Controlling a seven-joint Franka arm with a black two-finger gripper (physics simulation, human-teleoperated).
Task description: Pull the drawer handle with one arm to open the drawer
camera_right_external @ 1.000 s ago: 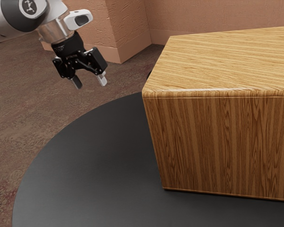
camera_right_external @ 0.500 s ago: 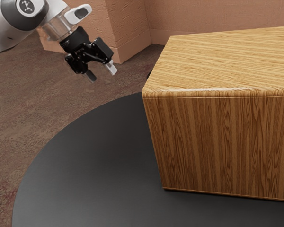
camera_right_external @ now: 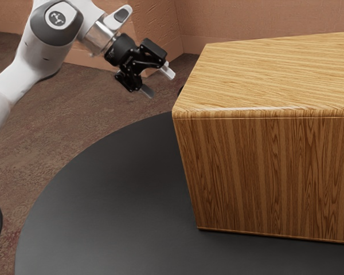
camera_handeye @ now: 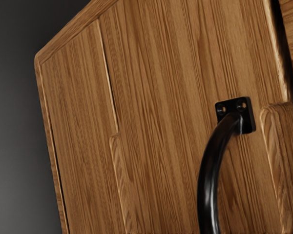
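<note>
A wooden cabinet point(camera_right_external: 264, 114) stands on the round black table point(camera_right_external: 103, 200). Its face toward the exterior view's left is turned away from that camera. My black gripper point(camera_right_external: 159, 81) hovers open beside the cabinet's upper left corner, fingers pointing toward that face, with nothing between them. The wrist view looks straight at the wooden drawer front point(camera_handeye: 156, 112) at close range. A curved black handle point(camera_handeye: 208, 180) on it is bolted through a square black mount point(camera_handeye: 234, 113). The gripper is apart from the handle.
Brown carpet point(camera_right_external: 51, 126) surrounds the table. A tan block wall and pillar point(camera_right_external: 155, 34) rise behind the arm. The white arm point(camera_right_external: 28, 63) comes in from the exterior view's left.
My arm has swung toward the exterior view's right and slightly up, from above the carpet to beside the cabinet's corner. The hand has turned to face the cabinet. The fingers stayed open.
</note>
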